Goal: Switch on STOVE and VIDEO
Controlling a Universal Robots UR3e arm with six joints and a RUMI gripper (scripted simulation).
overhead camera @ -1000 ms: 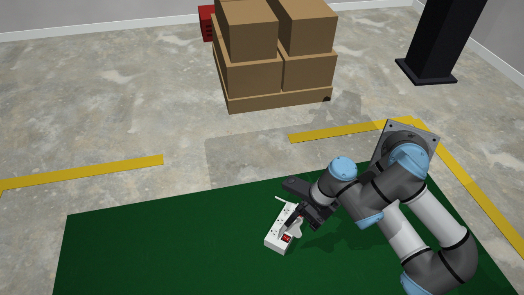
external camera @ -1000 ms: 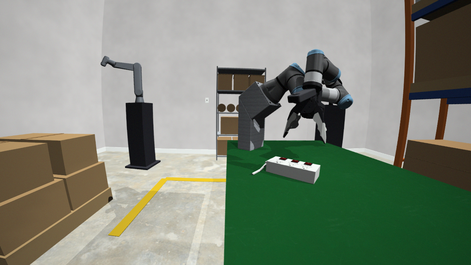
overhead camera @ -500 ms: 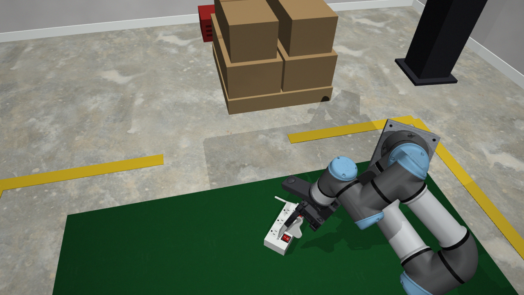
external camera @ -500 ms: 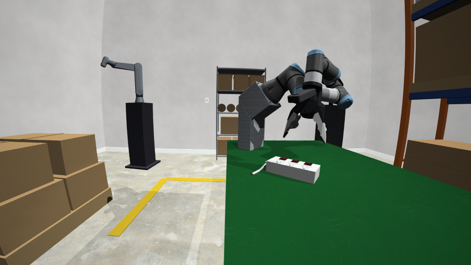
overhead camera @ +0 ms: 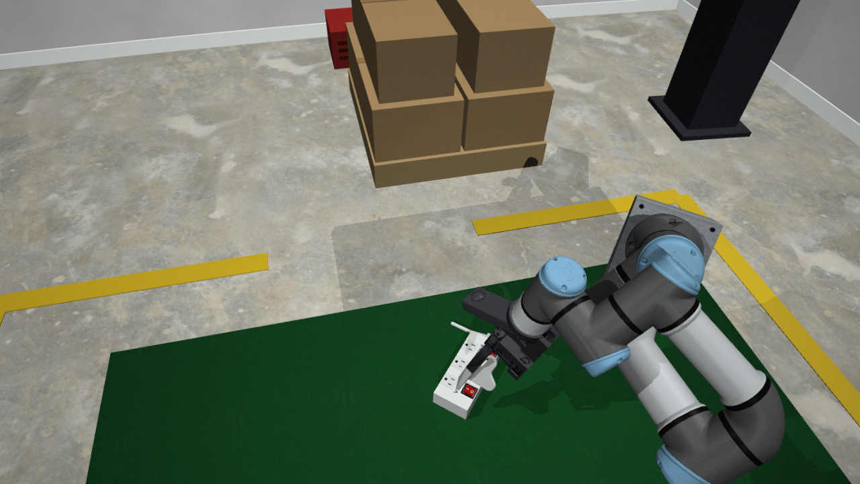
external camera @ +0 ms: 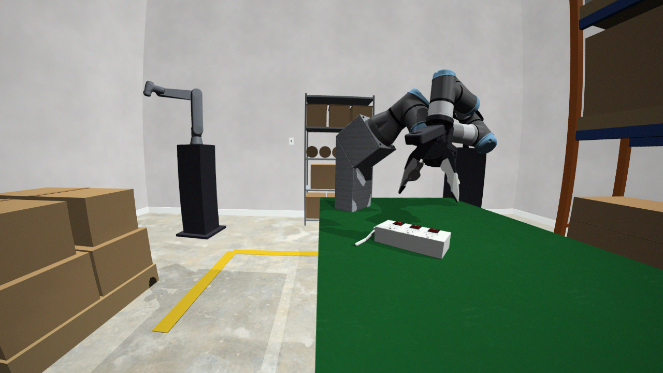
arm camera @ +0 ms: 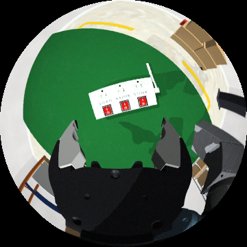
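The strip (overhead camera: 452, 394) (external camera: 410, 242) (arm camera: 120, 90) lies the right way up on the green mat (overhead camera: 252, 397) (external camera: 463, 306) (arm camera: 62, 68), its sockets and switches facing upward; its short white cord (overhead camera: 461, 327) (external camera: 364, 238) (arm camera: 150, 75) comes off the end beside STOVE. In the wrist view the printed names run VIDEO, RAZOR, STOVE from left to right, each with a red switch below it: the VIDEO switch (overhead camera: 469, 391) (external camera: 433, 230) (arm camera: 108, 110) at the end away from the cord, the RAZOR switch (external camera: 415, 226) (arm camera: 125, 106) in the middle, the STOVE switch (external camera: 398, 223) (arm camera: 143, 101) nearest the cord; which way each one is rocked is too small to tell. The gripper (external camera: 429, 196) (arm camera: 119, 119) has its fingers spread as wide as they go, with nothing held between them; it hangs above the mat, pointing down, its tips clear of the strip, and in the exterior view it is beyond the strip, toward the arm's mount (overhead camera: 709, 224) (external camera: 344, 185) (arm camera: 219, 144); from the top it covers part of the strip, the middle of the switch row included. The arm (overhead camera: 625, 300) (external camera: 393, 121) reaches out from that mount and folds back over the mat; its shadow falls across the green beside the strip.
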